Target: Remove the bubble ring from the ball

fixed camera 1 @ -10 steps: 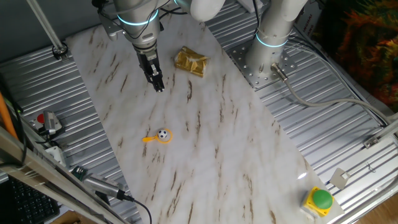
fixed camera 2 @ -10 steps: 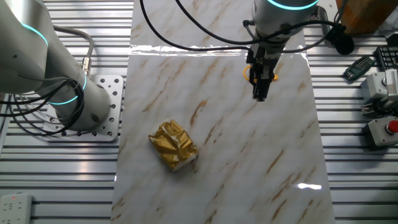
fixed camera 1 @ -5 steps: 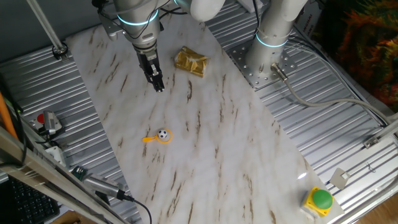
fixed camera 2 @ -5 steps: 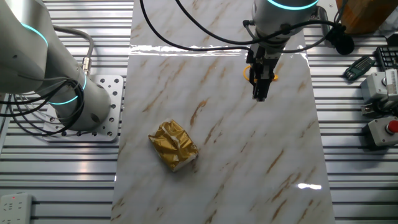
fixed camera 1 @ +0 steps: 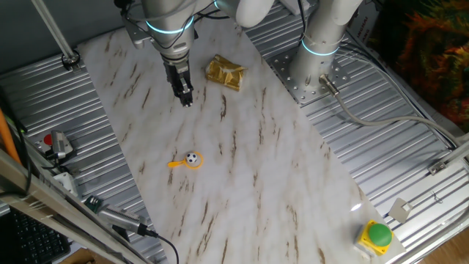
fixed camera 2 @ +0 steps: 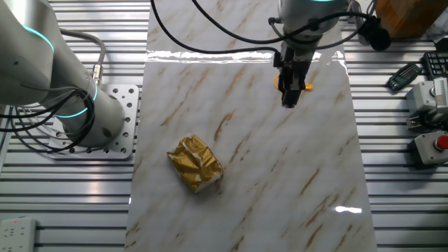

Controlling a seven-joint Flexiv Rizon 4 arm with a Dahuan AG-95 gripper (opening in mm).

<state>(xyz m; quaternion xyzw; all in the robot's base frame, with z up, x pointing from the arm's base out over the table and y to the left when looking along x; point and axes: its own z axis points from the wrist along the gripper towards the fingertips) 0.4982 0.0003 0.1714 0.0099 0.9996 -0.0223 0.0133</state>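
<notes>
The thin orange-yellow plastic bubble ring lies on the marble-patterned table, hooped around the tiny black-and-white ball. Farther back, the black two-finger gripper hangs empty, finger gap unclear. Looks like the approach step: next it needs to come down over the short handle.

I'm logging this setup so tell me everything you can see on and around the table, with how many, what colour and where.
Orange-yellow plastic bubble ring: one, lying mid-table, hoop around the ball, handle pointing away from it.
Tiny white ball with black patches: one, inside the hoop.
Crumpled gold foil packet: one, on the marble near the arm's base.
White marble-patterned tabletop: one, over ribbed metal.
Green button on a yellow box: one, at a table corner.
Grey box with a red button: one, off the marble's edge.
Black handheld device: one, beside that box.
White arm base: one, bolted beside the marble.
End effector: one, black, hanging above the marble, apart from the ring; finger gap unclear.
</notes>
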